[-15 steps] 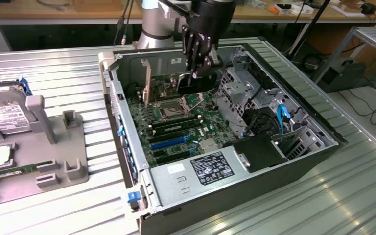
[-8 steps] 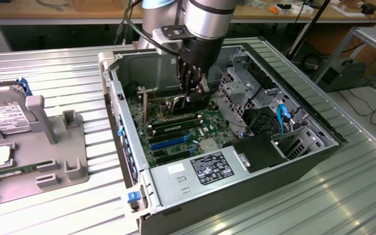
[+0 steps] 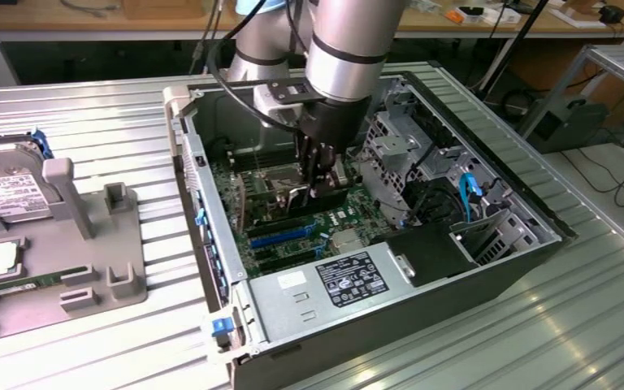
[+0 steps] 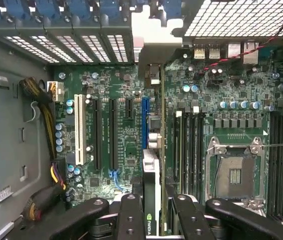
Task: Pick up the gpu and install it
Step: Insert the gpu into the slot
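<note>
Exterior view, one black gripper (image 3: 314,188) reaching down into one open grey computer case (image 3: 507,252), jaws closing on one thin dark gpu (image 3: 296,195) standing on edge between them, wrist view, four black fingers (image 4: 131,215) flanking the card's dark edge (image 4: 150,200), pale bracket ahead, green motherboard (image 4: 121,150) beneath.

gpu (image 4: 151,200): 1 | computer case (image 3: 290,325): 1 | hard drive (image 3: 9,199): 1 | tool (image 4: 152,220): 1

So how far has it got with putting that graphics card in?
The pick-up looks done: the gripper is down inside the open computer case, shut on the gpu, held edge-on above the motherboard. The card is beside the blue slot, which is still empty, so it is not yet pressed home.
</note>
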You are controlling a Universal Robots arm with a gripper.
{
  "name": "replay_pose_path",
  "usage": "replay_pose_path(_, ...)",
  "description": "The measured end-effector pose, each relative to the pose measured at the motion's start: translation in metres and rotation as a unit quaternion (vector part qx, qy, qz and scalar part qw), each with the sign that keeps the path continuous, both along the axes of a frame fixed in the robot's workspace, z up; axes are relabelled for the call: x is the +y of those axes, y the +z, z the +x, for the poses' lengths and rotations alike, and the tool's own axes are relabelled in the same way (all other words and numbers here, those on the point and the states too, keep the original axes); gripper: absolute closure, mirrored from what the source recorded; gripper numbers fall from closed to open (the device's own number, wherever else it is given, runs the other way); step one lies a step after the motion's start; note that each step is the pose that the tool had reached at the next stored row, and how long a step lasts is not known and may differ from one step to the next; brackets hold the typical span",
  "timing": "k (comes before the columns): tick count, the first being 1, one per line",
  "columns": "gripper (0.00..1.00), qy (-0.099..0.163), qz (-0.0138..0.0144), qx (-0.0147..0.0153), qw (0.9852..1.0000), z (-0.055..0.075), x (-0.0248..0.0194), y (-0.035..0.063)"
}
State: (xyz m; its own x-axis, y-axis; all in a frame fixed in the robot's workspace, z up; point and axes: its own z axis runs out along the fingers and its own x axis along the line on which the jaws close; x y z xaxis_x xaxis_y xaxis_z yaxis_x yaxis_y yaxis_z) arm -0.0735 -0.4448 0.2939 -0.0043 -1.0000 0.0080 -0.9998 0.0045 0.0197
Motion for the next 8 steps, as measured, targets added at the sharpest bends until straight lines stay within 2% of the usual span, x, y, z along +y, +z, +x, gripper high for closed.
replay_pose_path(2,0.73,0.003,0.0,0.0,1.0,-0.01,-0.001,-0.007)
replay_pose_path(3,0.73,0.007,-0.0002,0.0,1.0,-0.012,-0.0054,-0.0074)
replay_pose_path(6,0.73,0.007,-0.0015,0.0,1.0,-0.023,-0.0054,-0.0161)
replay_pose_path(8,0.73,0.007,-0.0016,0.0,1.0,-0.024,-0.0053,-0.0166)
